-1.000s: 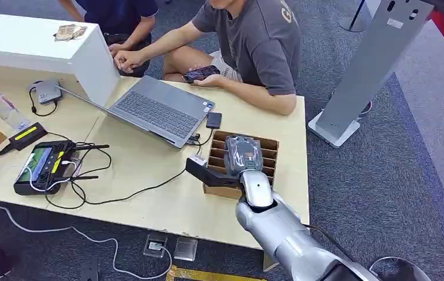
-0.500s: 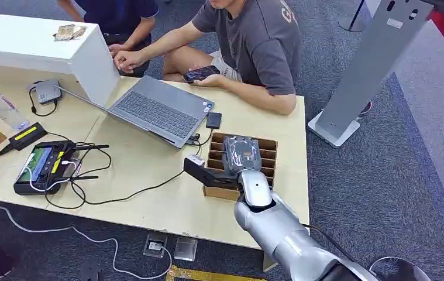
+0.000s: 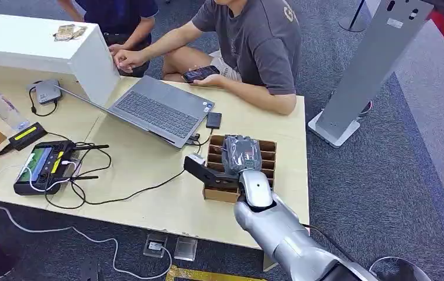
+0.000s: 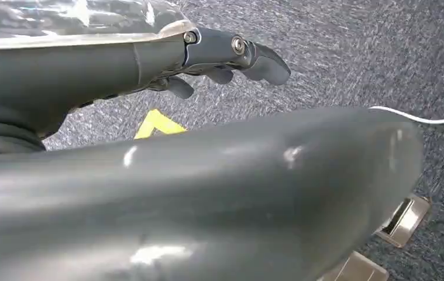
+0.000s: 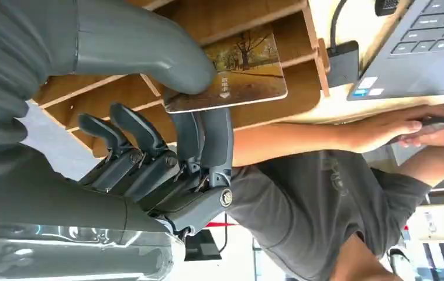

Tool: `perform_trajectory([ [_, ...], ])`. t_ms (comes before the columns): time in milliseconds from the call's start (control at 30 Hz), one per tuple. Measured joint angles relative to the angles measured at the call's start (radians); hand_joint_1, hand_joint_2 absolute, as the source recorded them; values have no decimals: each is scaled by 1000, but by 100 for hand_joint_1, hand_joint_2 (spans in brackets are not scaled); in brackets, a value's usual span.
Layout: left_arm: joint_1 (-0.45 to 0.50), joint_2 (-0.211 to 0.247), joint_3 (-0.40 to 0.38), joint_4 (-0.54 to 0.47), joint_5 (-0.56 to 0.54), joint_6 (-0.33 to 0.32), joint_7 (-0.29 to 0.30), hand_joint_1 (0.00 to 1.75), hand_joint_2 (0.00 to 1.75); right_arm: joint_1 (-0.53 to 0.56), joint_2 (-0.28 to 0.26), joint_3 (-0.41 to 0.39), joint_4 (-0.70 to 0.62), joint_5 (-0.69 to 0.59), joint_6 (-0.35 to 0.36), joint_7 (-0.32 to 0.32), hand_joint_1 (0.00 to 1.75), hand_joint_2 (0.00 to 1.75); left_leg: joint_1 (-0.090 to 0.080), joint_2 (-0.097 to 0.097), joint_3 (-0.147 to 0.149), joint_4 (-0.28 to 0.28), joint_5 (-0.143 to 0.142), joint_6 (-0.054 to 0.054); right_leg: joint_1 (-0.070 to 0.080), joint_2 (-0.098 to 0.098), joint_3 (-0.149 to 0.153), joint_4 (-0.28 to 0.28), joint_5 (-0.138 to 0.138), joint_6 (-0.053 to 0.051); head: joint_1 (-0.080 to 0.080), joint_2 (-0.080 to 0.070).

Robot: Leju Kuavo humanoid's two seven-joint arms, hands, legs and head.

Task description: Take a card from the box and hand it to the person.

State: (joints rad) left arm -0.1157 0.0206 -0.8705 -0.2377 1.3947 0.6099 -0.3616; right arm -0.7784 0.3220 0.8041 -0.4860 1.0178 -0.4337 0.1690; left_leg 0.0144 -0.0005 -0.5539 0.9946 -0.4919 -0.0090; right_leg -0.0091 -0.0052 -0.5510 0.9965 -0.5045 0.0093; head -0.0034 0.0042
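One card [image 5: 231, 70] was pinched in the right hand [image 5: 167, 117], between the thick thumb on its printed face and the dark fingers [image 5: 207, 140] beneath, with the other fingers curled loosely aside. The card carried a picture of autumn trees and reached out past the fingertips, over the wooden dividers of the box [image 3: 269, 153]. In the head view the right hand [image 3: 241, 154] sat directly above the box [image 5: 254, 23], near its middle compartments, so the card seemed just out of its slot or nearly so; whether its far edge was free of the dividers could not be told.

To do this step well, the hand would probably need to rise straight away from the box until the card cleared the dividers, keeping the pinch firm, since the hold covered only the near end of the card and a knock against a divider might twist it loose. Then it should carry the card beyond the box toward the person [image 3: 254, 47] seated just past the table's [image 3: 149, 205] far edge, who held a phone [image 3: 200, 73] and had no free palm offered.

The left hand [image 4: 219, 58] hung over the carpet, fingers slightly bent and apart, holding nothing.
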Motion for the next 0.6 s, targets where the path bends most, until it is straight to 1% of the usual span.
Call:
perform_trajectory([
  [33, 0, 0, 0, 0, 3, 10, -1, 0, 0, 1, -1, 0, -3, -3, -6, -5, 173, 175, 0, 0, 0, 0, 0, 0, 0, 0, 0, 0, 0, 0, 0, 0],
  [67, 0, -1, 0, 0, 8, 23, -5, 0, 0, 1, -2, -1, -9, -10, -13, -11, 175, 175, 0, 0, 0, 0, 0, 0, 0, 0, 0, 0, 0, 0, 0, 0],
  [167, 0, -10, 0, 0, 16, 49, -14, 0, 0, 4, -11, -4, -37, -32, -29, -25, 169, 175, 0, 0, 0, 0, 0, 0, 0, 0, 0, 0, 0, 0, 0, 0],
  [300, 1, -17, 1, 0, 19, 56, -16, 0, 0, 6, -26, -6, -84, -54, -38, -34, 164, 175, 0, 0, 0, 1, 0, 0, 0, 0, 0, 0, 0, 0, 1, 0],
  [333, 1, -18, 2, 0, 19, 57, -16, 0, 0, 7, -31, -8, -100, -59, -38, -34, 159, 175, 0, 0, 0, 1, 0, 0, 0, 0, 0, 0, 0, 0, 1, 0],
  [367, 1, -19, 2, 0, 21, 59, -16, 0, 0, 8, -37, -10, -118, -66, -38, -34, 162, 175, 0, 0, 0, 1, 0, 0, 0, 0, 0, 0, 0, 0, 2, 0],
  [467, 2, -19, 5, 0, 27, 62, -16, 0, 0, 11, -57, -23, -183, -76, -42, -25, 159, 175, 0, 0, 0, 1, 0, 0, 0, 0, 0, 0, 0, 0, 0, 0],
  [600, 2, -21, 11, 0, 30, 63, -17, 0, 0, 15, -91, -32, -280, -90, -45, -12, 161, 175, 0, 0, 0, 1, 0, 0, 0, 0, 0, 0, 0, 0, 0, 0],
])
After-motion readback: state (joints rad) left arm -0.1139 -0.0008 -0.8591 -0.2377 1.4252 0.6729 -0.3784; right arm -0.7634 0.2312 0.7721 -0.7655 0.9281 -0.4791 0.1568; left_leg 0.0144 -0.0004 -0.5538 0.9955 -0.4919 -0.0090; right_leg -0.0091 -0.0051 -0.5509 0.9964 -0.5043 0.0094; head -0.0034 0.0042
